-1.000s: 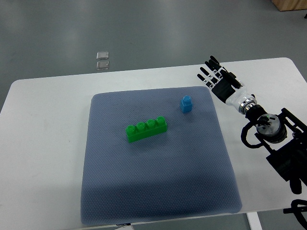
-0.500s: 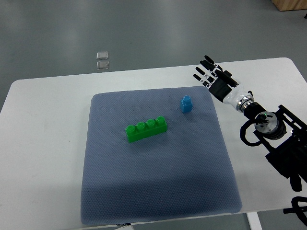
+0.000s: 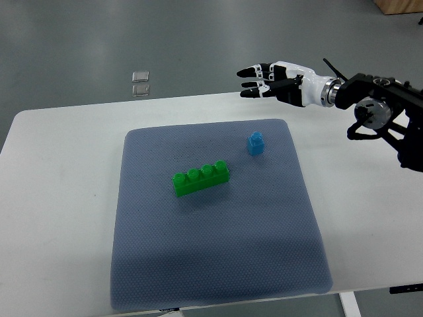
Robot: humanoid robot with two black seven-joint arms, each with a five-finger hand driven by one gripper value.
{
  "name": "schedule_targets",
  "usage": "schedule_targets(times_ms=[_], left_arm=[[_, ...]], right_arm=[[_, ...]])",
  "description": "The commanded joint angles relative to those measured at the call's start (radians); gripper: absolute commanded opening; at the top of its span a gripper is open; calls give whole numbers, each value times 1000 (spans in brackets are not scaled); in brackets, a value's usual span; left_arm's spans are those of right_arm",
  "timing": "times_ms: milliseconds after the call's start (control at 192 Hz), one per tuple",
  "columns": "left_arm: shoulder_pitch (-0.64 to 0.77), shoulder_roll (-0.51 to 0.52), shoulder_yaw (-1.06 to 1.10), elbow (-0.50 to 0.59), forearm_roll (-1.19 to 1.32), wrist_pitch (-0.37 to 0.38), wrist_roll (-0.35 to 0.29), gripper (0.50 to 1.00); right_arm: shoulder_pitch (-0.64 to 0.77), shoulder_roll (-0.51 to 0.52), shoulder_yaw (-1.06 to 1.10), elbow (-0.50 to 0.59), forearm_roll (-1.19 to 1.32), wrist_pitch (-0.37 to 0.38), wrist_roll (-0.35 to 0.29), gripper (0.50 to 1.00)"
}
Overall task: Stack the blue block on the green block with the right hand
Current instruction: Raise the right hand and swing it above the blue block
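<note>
**Right hand spread above the far edge of the worktop, blocks untouched**

The right hand (image 3: 268, 82) reaches in from the right side, its arm stretched across the far edge of the white worktop (image 3: 59, 165). The fingers (image 3: 251, 70) are spread and extended toward the left, holding nothing.

The blue block (image 3: 256, 142) stands upright on the grey mat (image 3: 218, 251), below the hand on the near side and slightly toward its fingertips, clear of any contact. The green block (image 3: 201, 178), a long piece with four studs on top, lies on the same mat farther from the hand, nearer the robot and to the left of the blue block; the two blocks are apart, with bare mat between them.

Beyond the worktop, well to the left of the fingertips, two small clear squares (image 3: 141, 82) rest on the floor (image 3: 198, 39).
</note>
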Motion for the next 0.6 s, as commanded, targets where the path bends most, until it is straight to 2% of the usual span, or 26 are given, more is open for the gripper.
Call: schedule_targets(times_ms=[0,130,219,240,292,297,307,495,542,547,594], left_arm=[[0,0,1,-9,-1,-4,0,1000],[0,0,1,-9,1,-5,0,1000],[-2,0,1,-9,1,-5,0,1000],[-2,0,1,-9,1,-7,0,1000],[-2,0,1,-9,1,-7,0,1000],[-2,0,1,-9,-1,-13,0,1000],[-2,0,1,-9,-1,-13,0,1000],[-2,0,1,-9,-1,-18,0,1000],[-2,0,1,-9,-1,-18,0,1000],[-2,0,1,-9,-1,-19,0,1000],[-2,0,1,-11,-1,-21,0,1000]], right_arm=[[153,-51,-212,45,-74,44,-17,924],[321,-81,-421,134,-159,74,-47,924],[446,-72,-550,151,-193,77,-100,924],[466,-71,-565,154,-188,77,-120,924],[466,-71,-565,154,-188,77,-120,924],[503,-72,-594,175,-182,78,-166,924],[509,-74,-601,181,-182,80,-174,924],[652,-118,-691,306,-128,90,-232,924],[652,-118,-691,306,-128,91,-232,924],[675,-133,-693,322,-78,98,-252,924],[696,-146,-693,339,-27,107,-269,924]])
